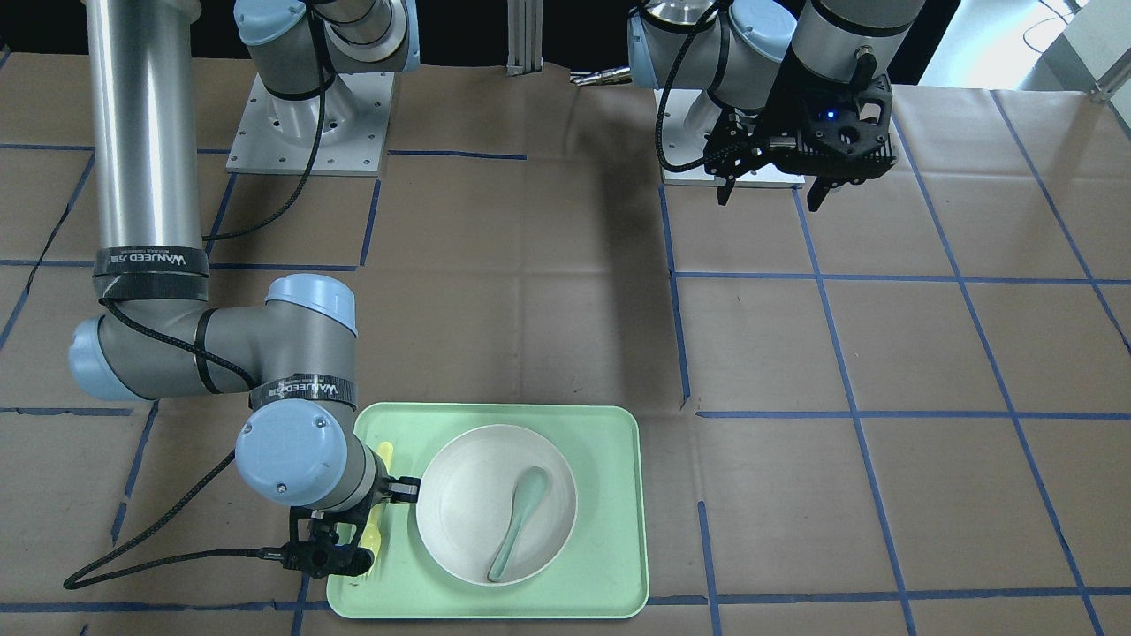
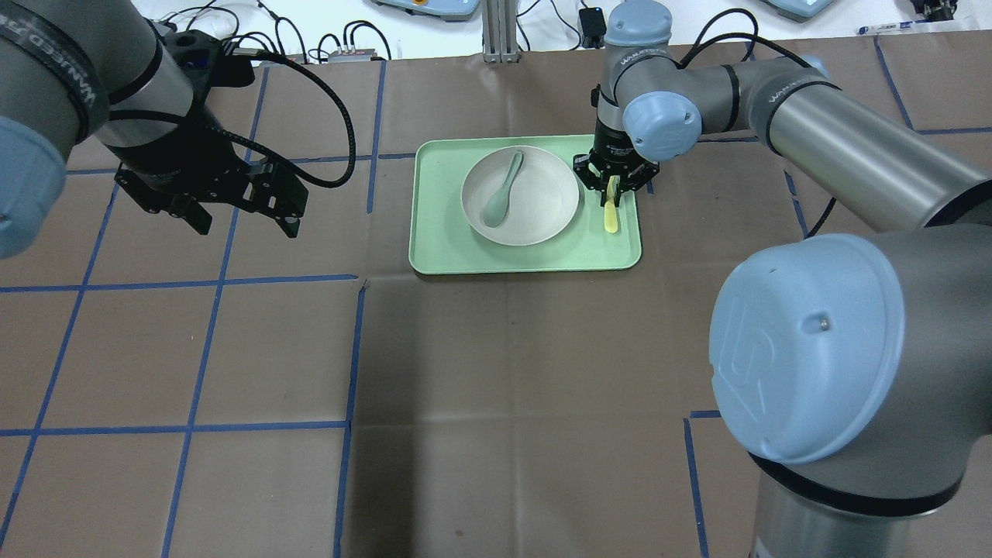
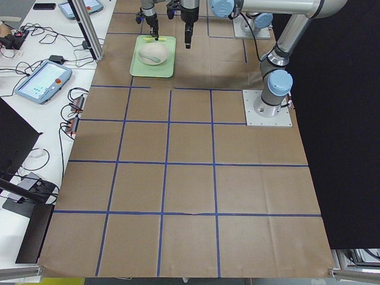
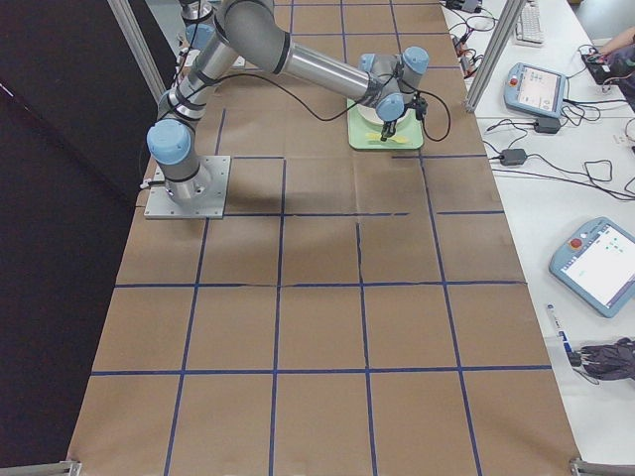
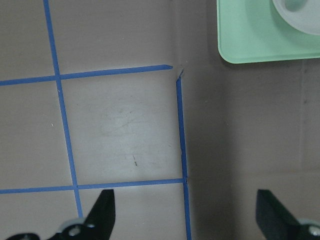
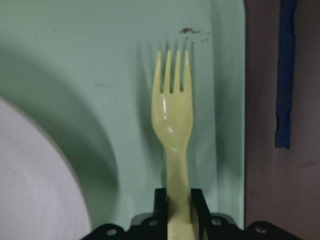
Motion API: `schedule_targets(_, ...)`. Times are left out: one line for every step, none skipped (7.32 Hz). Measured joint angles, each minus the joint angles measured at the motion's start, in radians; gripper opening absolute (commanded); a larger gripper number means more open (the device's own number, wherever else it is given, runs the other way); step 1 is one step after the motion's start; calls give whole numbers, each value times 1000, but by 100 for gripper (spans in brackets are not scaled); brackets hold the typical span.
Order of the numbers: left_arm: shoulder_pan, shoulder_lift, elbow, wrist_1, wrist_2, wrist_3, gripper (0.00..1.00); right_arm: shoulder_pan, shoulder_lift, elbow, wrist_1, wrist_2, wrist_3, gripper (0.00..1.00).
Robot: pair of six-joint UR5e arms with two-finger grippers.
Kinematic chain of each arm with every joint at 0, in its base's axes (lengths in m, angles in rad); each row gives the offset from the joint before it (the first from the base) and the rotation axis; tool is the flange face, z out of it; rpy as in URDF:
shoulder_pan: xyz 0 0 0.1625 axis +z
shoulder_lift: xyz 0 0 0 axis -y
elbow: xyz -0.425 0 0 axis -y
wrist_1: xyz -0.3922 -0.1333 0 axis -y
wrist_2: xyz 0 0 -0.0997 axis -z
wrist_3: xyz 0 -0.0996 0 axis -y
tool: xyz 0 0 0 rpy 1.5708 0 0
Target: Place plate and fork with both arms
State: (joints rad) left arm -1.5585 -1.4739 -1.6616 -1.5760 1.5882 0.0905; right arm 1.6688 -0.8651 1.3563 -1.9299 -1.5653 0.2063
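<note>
Item 1, tray (image 2: 527, 257): one, rectangular, mint-green, lying flat on the brown paper-covered worktop (image 2: 496, 387) toward the edge opposite the robot's bases, clear of every corner. It is carrying three things. Item 2, plate (image 2: 546, 213): one, round, off-white, sitting in the tray's middle. Item 3, spoon (image 2: 502, 194): one, grey-green, lying inside the plate, with its handle running out to the plate's rim on the side away from the robot. Item 4, fork (image 6: 172, 110): one, pale yellow, occupying the strip of tray between the plate and the tray's short wall at the robot's right, running parallel to that wall. Whether it is resting on the tray floor or hanging just above it cannot be told. Item 5, arms: two. The right gripper (image 6: 178, 200) is clamping the fork's handle, one finger pressing each side. The left gripper (image 2: 246, 226) is hanging with its jaws spread wide and gripping nothing, over bare paper and blue tape lines (image 5: 181, 135) nearer the robot's edge, well apart from the tray. View notes: the right wrist view is showing four tines and a few dark specks on the tray beyond them. The overhead view is hiding the tines under the gripper and showing only the rounded handle end. The left wrist view is catching just one tray corner and an arc of the plate.
</note>
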Motion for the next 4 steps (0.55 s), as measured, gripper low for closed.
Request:
schedule_targets(0, 0, -1, 0, 0, 0, 100, -2, -1, -2, 3, 0, -1, 100)
schedule_targets(0, 1, -2, 0, 0, -2, 100, -5, -8, -6, 9, 0, -2, 100)
schedule_targets(0, 3, -5, 1, -1, -5, 100, -9, -25, -5, 16, 0, -3, 100)
schedule_targets(0, 4, -7, 2, -3, -9, 100, -11, -55, -2, 37, 1, -8, 100)
